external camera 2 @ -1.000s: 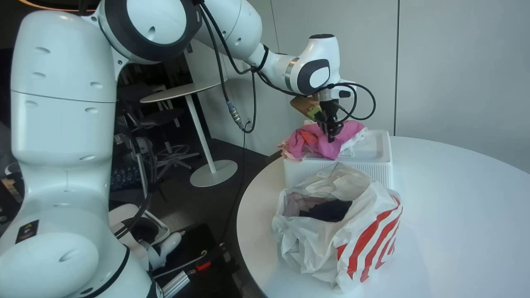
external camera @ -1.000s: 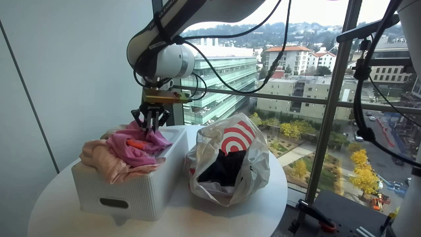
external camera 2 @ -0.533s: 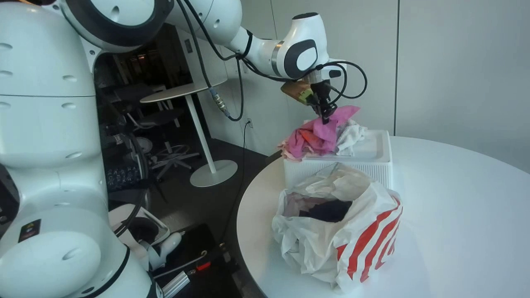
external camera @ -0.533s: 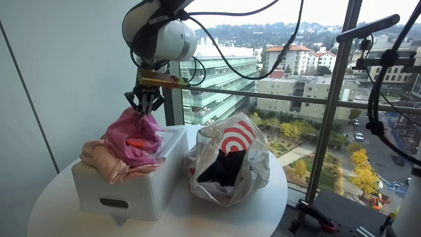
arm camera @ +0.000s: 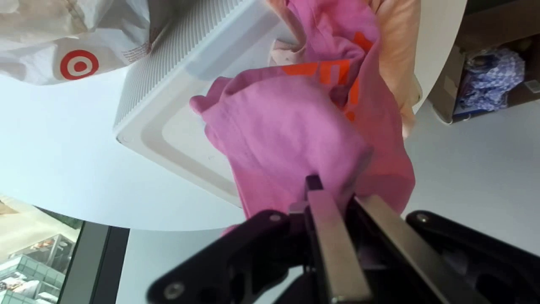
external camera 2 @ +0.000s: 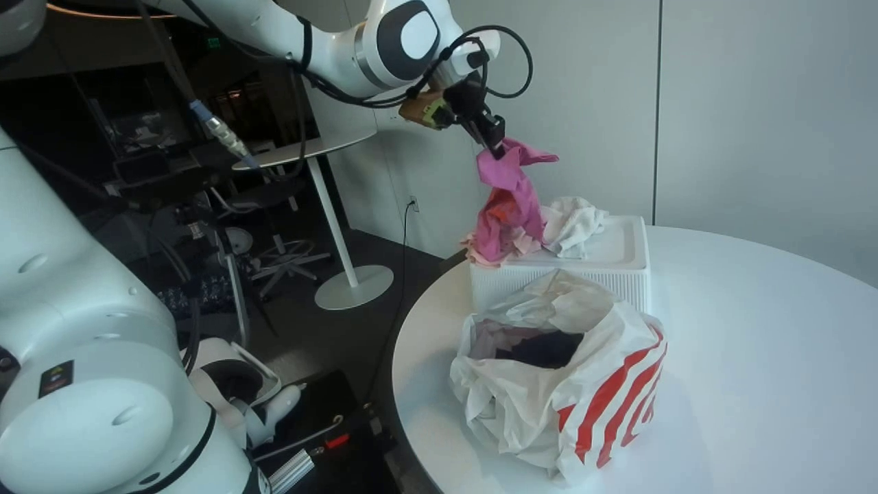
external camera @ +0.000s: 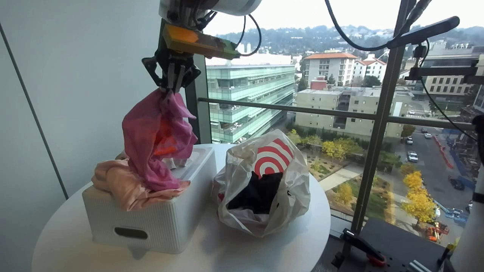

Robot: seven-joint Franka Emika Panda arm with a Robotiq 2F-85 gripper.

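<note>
Pink cloth (external camera: 149, 138) hangs from the jaws, clamped at its top, its lower end on a peach cloth (external camera: 119, 183) atop a box (external camera: 162, 223).
Box and bag (external camera 2: 514, 412) stand side by side on the round white tabletop (external camera 2: 748, 343); a white cloth (external camera 2: 575, 230) also lies on the box. A window (external camera: 302, 110) shows buildings (external camera: 332, 68) and trees (external camera: 336, 149) beside a pale wall (external camera 2: 761, 123). In an exterior view, another table (external camera 2: 336, 145) stands on dark floor (external camera 2: 329, 336).

Wrist view: the bag (arm camera: 78, 38) is cut off at upper left; print (arm camera: 325, 72) on the pink cloth (arm camera: 278, 118) is partly folded from sight.
</note>
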